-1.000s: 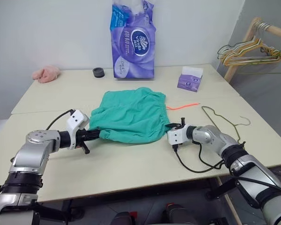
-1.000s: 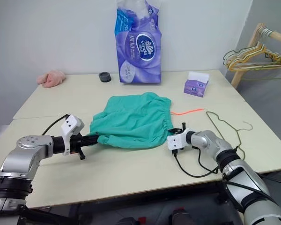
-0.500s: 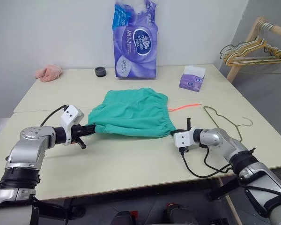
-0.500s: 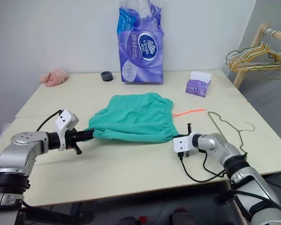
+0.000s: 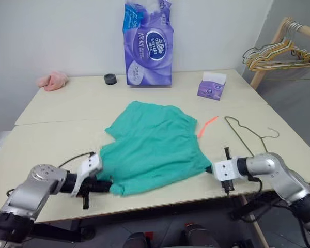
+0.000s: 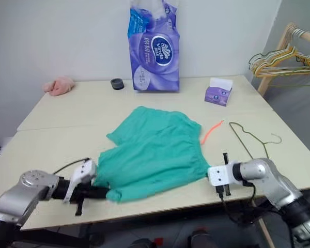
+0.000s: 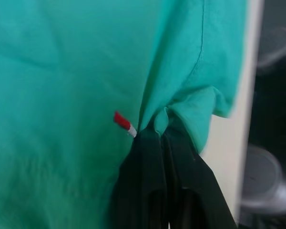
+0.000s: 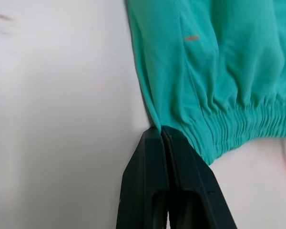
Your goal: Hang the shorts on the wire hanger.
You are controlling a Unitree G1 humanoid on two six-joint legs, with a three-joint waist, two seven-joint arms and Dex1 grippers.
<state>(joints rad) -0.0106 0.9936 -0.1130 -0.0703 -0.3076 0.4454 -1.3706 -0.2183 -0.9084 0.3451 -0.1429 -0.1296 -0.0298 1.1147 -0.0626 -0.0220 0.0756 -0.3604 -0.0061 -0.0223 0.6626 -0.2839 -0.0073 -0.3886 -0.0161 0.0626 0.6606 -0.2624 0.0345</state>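
Two end effectors are working the shorts (image 5: 156, 142) right now, one at each near corner. The left end effector (image 5: 104, 186) is clamped on the corner nearest the front edge of the surface (image 5: 51, 134); in the left wrist view its black fingers (image 7: 155, 162) are pinching a bunched bit of teal fabric, with a tiny red and white tag sticking out right next to them. The right end effector (image 5: 211, 168) is closed too, fingers (image 8: 164, 157) pressed together and gripping the edge of the shorts just beside the gathered elastic waistband.

The shorts are lying spread out flat in the middle of the surface, angled a bit, waistband side facing the robot's right.

The wire hanger (image 5: 248, 132) is lying flat on the surface to the right of the shorts, hook pointing right, not touching them. An orange strip (image 5: 206, 125) is sitting between the shorts and the hanger.

Further back, a big purple pack of tissue rolls (image 5: 148, 44) is standing upright against the wall, and I'm reading "Vinda" on the oval logo; the other writing is too small for me. A small purple tissue box (image 5: 210, 87), a black round thing (image 5: 109, 79) and a pink cloth lump (image 5: 52, 80) are sitting along the back too. Off the surface at the right, a bunch of yellow and pale green hangers (image 5: 276, 56) is hanging on a wooden rack (image 5: 271, 44).
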